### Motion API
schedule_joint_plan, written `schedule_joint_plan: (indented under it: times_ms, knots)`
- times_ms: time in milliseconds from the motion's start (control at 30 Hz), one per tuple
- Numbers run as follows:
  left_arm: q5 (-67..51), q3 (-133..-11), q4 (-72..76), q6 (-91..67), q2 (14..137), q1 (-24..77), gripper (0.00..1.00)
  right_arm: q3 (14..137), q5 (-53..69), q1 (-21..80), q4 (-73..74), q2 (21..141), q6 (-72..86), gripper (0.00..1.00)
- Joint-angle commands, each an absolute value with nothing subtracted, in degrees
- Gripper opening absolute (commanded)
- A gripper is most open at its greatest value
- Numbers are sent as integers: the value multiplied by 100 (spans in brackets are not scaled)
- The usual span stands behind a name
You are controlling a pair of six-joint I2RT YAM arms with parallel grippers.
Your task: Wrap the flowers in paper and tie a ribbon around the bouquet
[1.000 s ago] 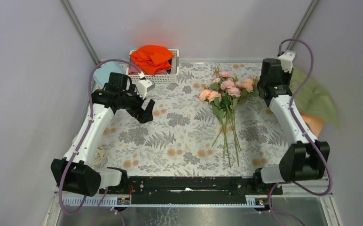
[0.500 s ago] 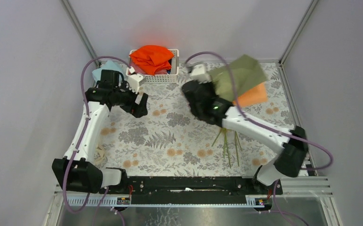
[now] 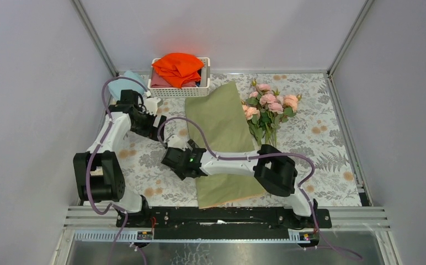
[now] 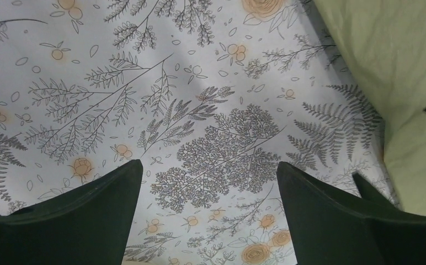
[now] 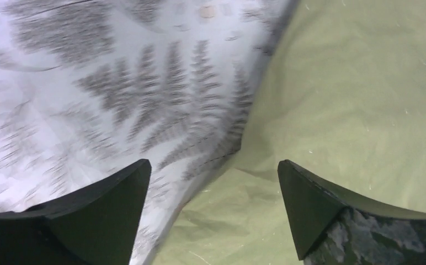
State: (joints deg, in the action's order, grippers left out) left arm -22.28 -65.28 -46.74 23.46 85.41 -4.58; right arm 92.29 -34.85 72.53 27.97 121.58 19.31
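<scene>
Paper (image 3: 216, 116) left of flowers (image 3: 269, 105) (basket (image 3: 180, 92) behind)

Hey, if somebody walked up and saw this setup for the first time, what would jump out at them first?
The big olive-green paper lying down the middle of the fern-print table, with the right gripper, open, reaching across to the sheet's left edge. Next, the pink flowers just right of it, and the bright orange cloth heaped in a white basket at the far edge.
</scene>
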Motion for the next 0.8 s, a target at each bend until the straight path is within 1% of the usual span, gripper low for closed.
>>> schedule_joint_plan:
  times_ms: [0, 67, 133, 233, 300, 367, 433, 500, 567, 700, 767]
  knots:
    - [-1990, -6428, -4166, 2262, 8666, -488, 99, 9556, -1060, 7237, 2601, 11256, 1325, 99]
    - [-2028, -6399, -4173, 2250, 8665, -487, 99, 9177, -973, 7161, 2567, 10503, 1246, 100]
    - [-2069, -6380, -4204, 2245, 8607, -473, 99, 8630, -1012, 6829, 2648, 9663, 1546, 100]
    - [-2255, -6419, -4444, 2414, 8333, -311, 99, 7398, -929, 5646, 2849, 8502, 2502, 100]
    - [-2400, -6448, -4726, 2629, 8095, 26, 99, 6369, -620, 4735, 2725, 7907, 2914, 93]
    - [-2482, -6439, -5000, 2825, 7851, 514, 99, 5592, -153, 4036, 2468, 7584, 2949, 86]
    - [-2477, -6323, -5169, 2952, 7624, 1075, 99, 5215, 148, 3519, 2299, 7519, 2802, 78]
    - [-2399, -6173, -5158, 2992, 7479, 1534, 99, 5087, 651, 3061, 2040, 7626, 2642, 71]
    - [-2335, -6035, -5022, 2976, 7477, 1719, 99, 5159, 1110, 2740, 1734, 7909, 2404, 70]
    - [-2235, -5801, -4670, 2732, 7731, 1748, 97, 5554, 1248, 2254, 1397, 8711, 1956, 69]
    - [-2290, -5655, -4474, 2652, 7873, 1786, 96, 5698, 1596, 2110, 1205, 9116, 1860, 68]
